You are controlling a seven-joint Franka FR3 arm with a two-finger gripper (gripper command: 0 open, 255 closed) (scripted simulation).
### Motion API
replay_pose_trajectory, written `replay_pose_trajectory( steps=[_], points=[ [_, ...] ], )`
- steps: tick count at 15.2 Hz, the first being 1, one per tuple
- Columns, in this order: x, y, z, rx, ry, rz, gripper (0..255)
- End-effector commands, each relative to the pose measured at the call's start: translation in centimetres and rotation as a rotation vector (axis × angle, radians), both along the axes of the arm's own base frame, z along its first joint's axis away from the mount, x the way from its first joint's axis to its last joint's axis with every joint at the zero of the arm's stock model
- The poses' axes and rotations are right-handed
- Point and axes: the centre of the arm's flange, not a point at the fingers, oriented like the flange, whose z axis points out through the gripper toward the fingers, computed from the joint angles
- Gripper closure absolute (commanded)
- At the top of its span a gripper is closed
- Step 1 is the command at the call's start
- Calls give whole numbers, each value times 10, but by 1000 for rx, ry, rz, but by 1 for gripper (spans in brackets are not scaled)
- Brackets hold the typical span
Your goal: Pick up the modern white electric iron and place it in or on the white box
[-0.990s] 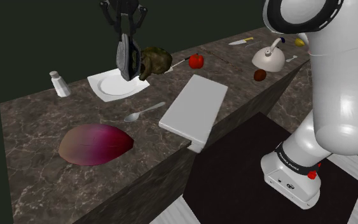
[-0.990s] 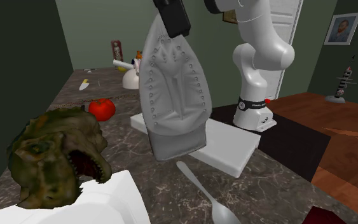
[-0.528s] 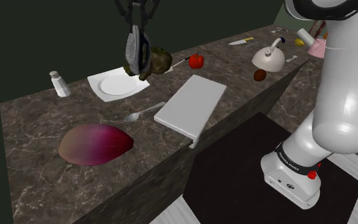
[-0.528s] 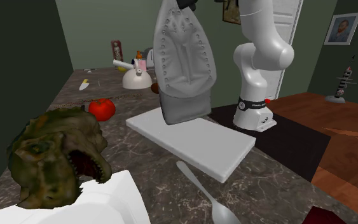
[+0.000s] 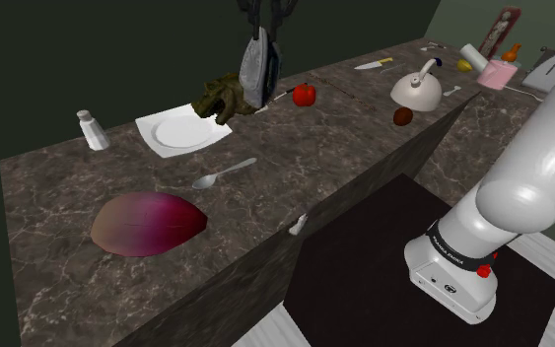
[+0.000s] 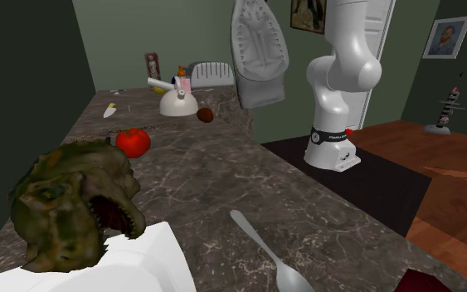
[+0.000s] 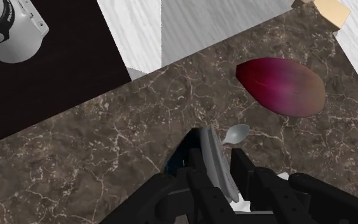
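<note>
While the black gripper (image 7: 225, 181) clamps it between both fingers, the pale grey iron (image 6: 259, 54) hangs high above the dark, white-veined marble countertop (image 5: 265, 187). It is tip up, its smooth soleplate dotted with steam holes. A slim metal spoon (image 5: 223, 173) lies on the stone.

Below my gripper (image 7: 219, 170), a spoon (image 7: 236, 133) lies on the marbled counter (image 7: 75, 172); a reddish oval object (image 7: 280, 86) lies beyond.
</note>
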Motion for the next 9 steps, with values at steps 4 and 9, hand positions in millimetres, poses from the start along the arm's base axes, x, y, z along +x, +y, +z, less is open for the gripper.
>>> replay_pose_trajectory(
  steps=[4,9],
  points=[
    [-40,-50,19,1,0,0,255],
    [-67,-84,21,1,0,0,255]
  ],
)
